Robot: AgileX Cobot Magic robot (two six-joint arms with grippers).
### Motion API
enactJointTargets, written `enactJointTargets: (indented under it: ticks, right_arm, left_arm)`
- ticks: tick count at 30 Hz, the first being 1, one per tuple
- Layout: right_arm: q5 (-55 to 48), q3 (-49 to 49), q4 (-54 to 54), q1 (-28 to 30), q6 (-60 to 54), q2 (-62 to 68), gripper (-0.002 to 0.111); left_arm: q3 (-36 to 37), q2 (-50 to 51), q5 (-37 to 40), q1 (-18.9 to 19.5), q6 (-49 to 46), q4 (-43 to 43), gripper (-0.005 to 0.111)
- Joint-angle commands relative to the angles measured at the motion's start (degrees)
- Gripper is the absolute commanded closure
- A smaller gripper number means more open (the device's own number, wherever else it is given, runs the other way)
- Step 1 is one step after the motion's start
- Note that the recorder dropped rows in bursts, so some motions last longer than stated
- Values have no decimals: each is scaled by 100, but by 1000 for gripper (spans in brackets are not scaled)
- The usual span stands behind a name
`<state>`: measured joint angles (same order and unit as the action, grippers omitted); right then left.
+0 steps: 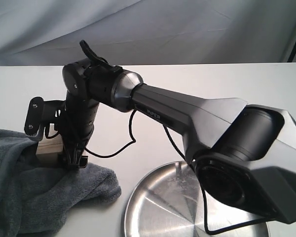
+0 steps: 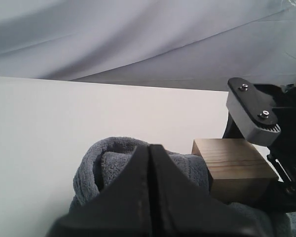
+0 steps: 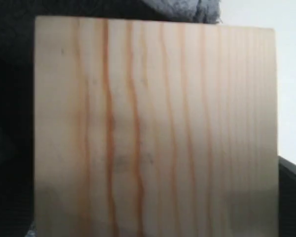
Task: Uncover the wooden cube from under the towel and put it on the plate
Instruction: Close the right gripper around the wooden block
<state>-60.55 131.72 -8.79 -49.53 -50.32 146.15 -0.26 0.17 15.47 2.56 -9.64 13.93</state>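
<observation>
Pale, grain-lined wooden cube (image 1: 48, 148): seen bare on top, no cloth over it. It is nested against the bunched folds of the plush grey-blue towel (image 1: 19, 192), on the left of the exterior view, apart from the plate.

Right gripper (image 1: 54, 145): reached across the middle and set down over the cube, jaws spread at their widest. One finger is seen on each side of the block. The ribbed pad in the left wrist view looks clear of the wood, so no clamp is judged yet. The cube's face fills the right wrist view.

Left gripper (image 2: 150, 153): fingers pressed together, no cloth seen between them, held well above the table.

Round, shiny stainless-steel plate (image 1: 163, 207): lies bare on the white table (image 1: 187, 98), to the right of the towel in the exterior view.

Step judged: uncovering done, grasp still to come. Next called for: jaws to be closed squarely on opposite faces, the cube lifted free of the folds without cloth being dragged, then carried across to the plate.
</observation>
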Motion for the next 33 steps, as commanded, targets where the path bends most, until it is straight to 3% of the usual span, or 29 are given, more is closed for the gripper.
enactJointTargets:
  ticks: [1, 5, 25, 28, 33]
  right_arm:
    - [246, 35, -5, 35, -61, 21, 5]
    - [653, 35, -216, 35, -61, 20, 5]
    - [601, 35, -734, 35, -48, 20, 5]
    - [601, 35, -670, 35, -48, 20, 10]
    - [638, 35, -670, 35, -48, 20, 34]
  left_arm:
    - [26, -17, -44, -45, 59, 26, 107]
    - [26, -17, -44, -45, 59, 26, 107]
    - [26, -17, -44, -45, 59, 26, 107]
    - [26, -17, -44, -45, 59, 26, 107]
    - [26, -17, -44, -45, 59, 26, 107]
